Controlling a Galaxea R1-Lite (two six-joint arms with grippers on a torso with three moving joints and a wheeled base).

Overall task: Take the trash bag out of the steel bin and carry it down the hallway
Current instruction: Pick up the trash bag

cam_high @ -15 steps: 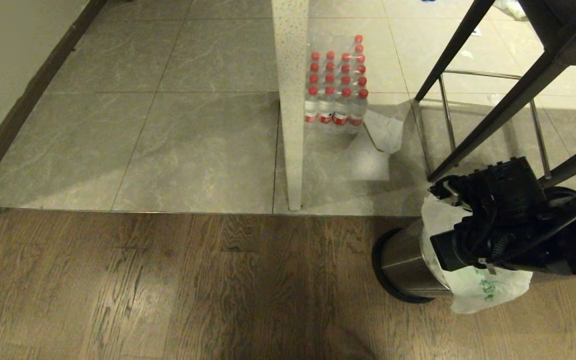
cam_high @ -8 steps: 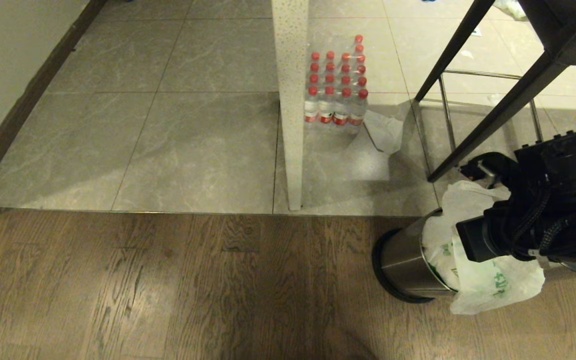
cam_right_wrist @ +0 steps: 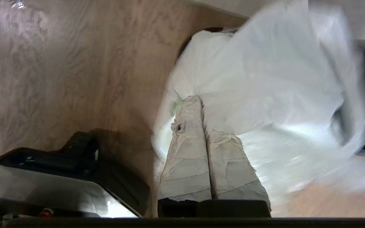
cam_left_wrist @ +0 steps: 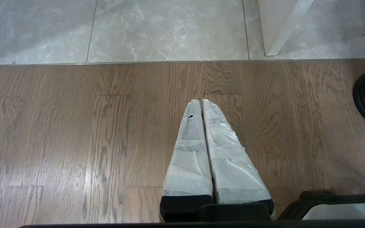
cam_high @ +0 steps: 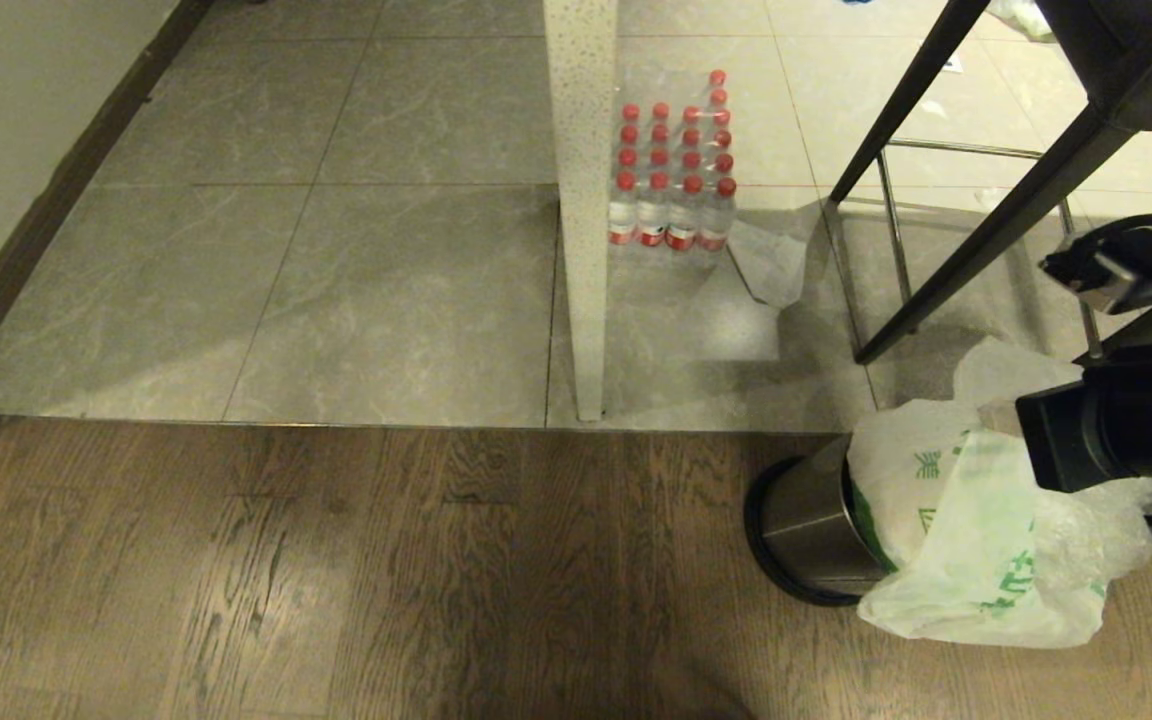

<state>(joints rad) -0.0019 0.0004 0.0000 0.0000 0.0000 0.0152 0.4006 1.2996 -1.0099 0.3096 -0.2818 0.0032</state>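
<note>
The right end effector (cam_right_wrist: 201, 104) is pinching the trash bag (cam_high: 976, 530) at the lower right of the frame. The bag is half out of the steel bin (cam_high: 816, 525). It looks light, soft and slippery, so its top edge seems the best place to hold. The left end effector (cam_left_wrist: 201, 101) is pressed together over the wood floor (cam_high: 336, 580).

I see the trash bag (cam_high: 976, 540) as thin, crinkly translucent plastic, the steel bin (cam_high: 811, 520) as brushed metal with a matt black base ring. The floor is dark grained wood (cam_high: 336, 570) and glossy marbled tile (cam_high: 386, 280). My jaws look wrapped in rough whitish tape.
</note>
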